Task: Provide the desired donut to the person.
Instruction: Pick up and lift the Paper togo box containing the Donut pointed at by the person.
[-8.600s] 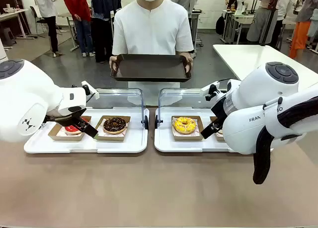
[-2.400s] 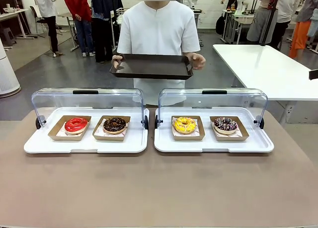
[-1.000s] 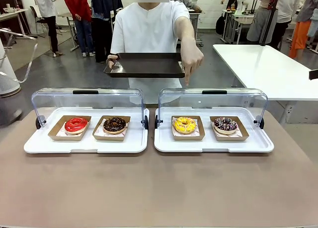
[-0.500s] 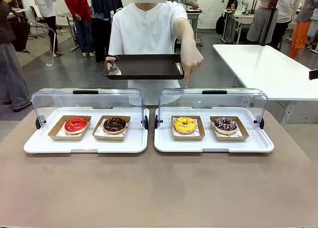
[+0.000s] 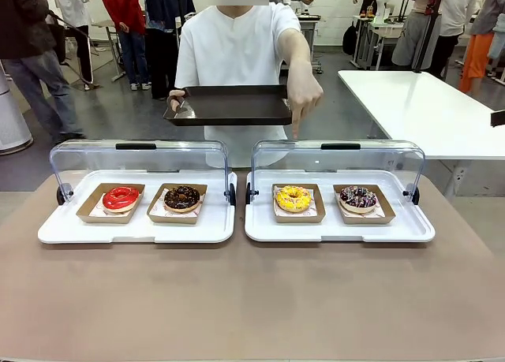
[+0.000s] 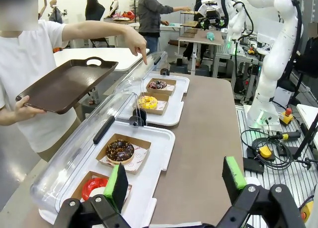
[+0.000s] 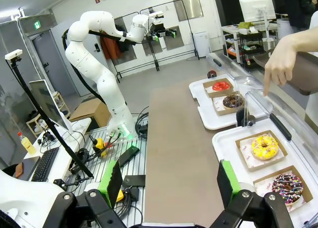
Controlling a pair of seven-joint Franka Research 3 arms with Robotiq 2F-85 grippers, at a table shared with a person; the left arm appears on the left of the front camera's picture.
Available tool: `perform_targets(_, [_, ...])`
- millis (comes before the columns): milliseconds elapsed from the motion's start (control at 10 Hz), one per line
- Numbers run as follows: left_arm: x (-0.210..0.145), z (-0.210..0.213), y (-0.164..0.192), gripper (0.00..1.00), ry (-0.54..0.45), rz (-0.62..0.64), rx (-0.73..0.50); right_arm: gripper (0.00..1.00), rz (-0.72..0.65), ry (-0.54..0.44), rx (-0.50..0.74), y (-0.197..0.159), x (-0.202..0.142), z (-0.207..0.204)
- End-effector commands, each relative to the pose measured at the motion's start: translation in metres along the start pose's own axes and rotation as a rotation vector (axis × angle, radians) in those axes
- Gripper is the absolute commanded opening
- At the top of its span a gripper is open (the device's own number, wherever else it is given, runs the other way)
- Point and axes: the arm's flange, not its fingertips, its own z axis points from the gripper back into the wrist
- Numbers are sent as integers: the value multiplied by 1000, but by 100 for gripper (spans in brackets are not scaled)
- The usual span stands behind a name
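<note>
- Person (image 5: 237,50) in a white short-sleeved top, at the table's far edge, carries a dark rectangular serving tray (image 5: 233,104).
- Pointing hand (image 5: 305,94): index finger aimed downward.
- Yellow-glazed ring donut (image 5: 293,197): left end of the right-hand white plastic case (image 5: 331,232), clear lid closed.
- Left gripper (image 6: 175,178), right gripper (image 7: 169,182): fingers spread, empty.

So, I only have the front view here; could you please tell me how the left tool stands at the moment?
Observer: In the left wrist view the left tool is open, its green pads wide apart with nothing between them.
Operator: Thank you, and the right tool?
Observer: In the right wrist view the right tool is open too, and empty.
Operator: Which end is it at?
Observer: It looks along the table from the end by the sprinkled donut, with the yellow donut next.
</note>
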Motion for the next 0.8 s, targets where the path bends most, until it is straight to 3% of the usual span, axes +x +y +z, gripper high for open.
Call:
perform_targets(0, [0,1,-1,100,-6,-1,-4,100,0,-8,5,0,-1,0])
perform_targets(700, [0,1,-1,100,-6,-1,-4,100,0,0,0,0,0,0])
